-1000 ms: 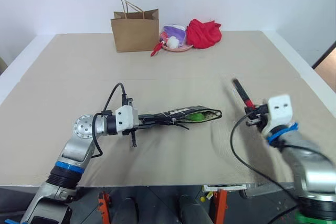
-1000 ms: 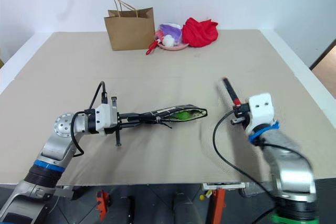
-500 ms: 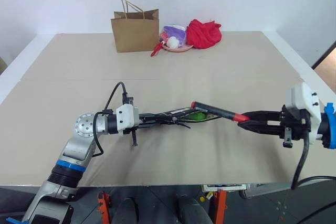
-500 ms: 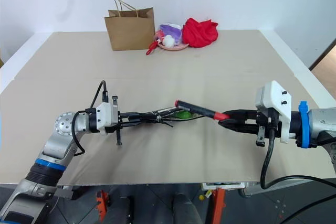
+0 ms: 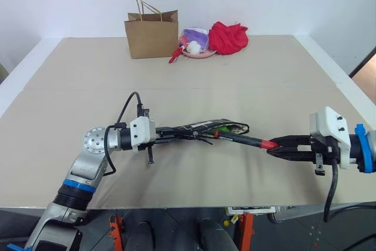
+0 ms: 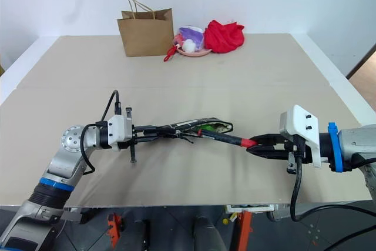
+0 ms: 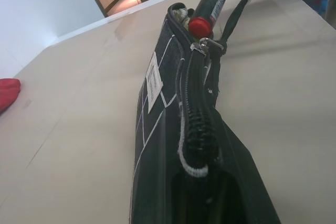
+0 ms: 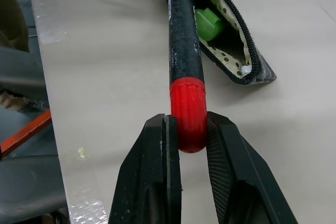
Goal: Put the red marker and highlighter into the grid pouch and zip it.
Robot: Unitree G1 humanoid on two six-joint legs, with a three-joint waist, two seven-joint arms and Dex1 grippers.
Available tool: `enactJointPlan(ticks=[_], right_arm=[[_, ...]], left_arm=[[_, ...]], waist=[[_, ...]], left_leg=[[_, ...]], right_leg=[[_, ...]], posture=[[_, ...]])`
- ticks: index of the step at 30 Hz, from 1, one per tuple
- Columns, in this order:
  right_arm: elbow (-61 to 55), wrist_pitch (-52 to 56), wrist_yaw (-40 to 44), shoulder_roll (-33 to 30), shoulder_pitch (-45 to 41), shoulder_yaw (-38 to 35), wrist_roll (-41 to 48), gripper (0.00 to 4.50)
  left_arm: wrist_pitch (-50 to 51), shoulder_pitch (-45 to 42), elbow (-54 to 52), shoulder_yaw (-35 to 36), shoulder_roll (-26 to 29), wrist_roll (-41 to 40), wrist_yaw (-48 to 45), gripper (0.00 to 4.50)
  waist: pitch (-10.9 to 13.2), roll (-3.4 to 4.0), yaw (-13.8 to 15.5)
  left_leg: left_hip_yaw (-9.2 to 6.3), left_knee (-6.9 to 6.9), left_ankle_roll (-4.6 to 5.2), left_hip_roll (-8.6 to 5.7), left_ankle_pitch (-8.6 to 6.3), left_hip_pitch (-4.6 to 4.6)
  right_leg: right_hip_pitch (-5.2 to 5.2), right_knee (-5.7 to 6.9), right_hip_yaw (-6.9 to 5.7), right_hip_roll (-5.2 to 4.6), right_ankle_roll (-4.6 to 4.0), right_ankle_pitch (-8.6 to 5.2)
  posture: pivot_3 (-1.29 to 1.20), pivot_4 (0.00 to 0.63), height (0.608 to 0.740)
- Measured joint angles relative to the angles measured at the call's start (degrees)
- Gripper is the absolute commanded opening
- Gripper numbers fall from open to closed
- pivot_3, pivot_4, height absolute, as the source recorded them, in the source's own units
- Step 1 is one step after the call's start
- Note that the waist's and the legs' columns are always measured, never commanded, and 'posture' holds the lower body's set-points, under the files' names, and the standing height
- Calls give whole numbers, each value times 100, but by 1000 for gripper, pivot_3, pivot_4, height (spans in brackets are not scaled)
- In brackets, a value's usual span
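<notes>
The grid pouch hangs level just above the table, with my left gripper shut on its closed end. Its mouth gapes toward the right, and the lime-green highlighter lies inside against the dotted lining. My right gripper is shut on the red cap of the red marker. The marker's black barrel slants left and its far red end rests at the rim of the mouth, beside the zipper pull. I cannot tell whether that end is inside.
A brown paper bag stands at the back of the table. Right of it are a pink dish of small things and a red cloth bundle. The table's front edge runs just below both arms.
My right arm has swung the marker round from pointing away to pointing left, then lowered its far end to the pouch's mouth. The left gripper and pouch stayed still.
</notes>
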Motion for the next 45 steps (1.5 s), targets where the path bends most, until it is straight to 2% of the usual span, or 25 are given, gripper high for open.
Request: enactJointPlan(ticks=[15, 28, 42, 43, 45], right_arm=[[191, 443, -326, -51, -587, 454, -149, 408], [248, 323, -414, 207, -1434, 1339, -357, 408], [283, 326, -464, 234, -1464, 1376, -361, 408], [327, 368, -490, 333, -1605, 1472, -381, 408], [545, 523, -712, 1010, -2363, 1967, -544, 408]], left_arm=[[4, 1, -6, 0, 4, 0, 15, 0], [9, 6, -21, -1, -4, 7, 41, 0], [9, 6, -22, -1, -4, 7, 46, 0], [8, 40, -39, 19, 12, 5, 52, 0], [25, 54, -47, 9, -34, 18, 105, 0]], waist=[[0, 0, 8], [0, 1, 8], [0, 1, 10], [0, 1, 5], [5, -13, -102]], left_leg=[[0, 0, -1, 0, 0, 0], [0, 0, -1, 0, 0, -2], [0, -1, -1, 0, 0, -2], [0, -1, -1, 0, 0, -1], [2, 0, -1, 2, 0, 12]], right_leg=[[-2, 0, 0, 0, 0, 0], [-3, 0, 0, 0, 2, 0], [-3, 0, 0, 0, 2, 1], [-3, 0, 0, 0, 2, 1], [-4, 1, 1, 1, -6, 17]], posture=[[0, 150, 740], [0, 150, 740], [0, 150, 740], [0, 150, 740], [0, 150, 740]])
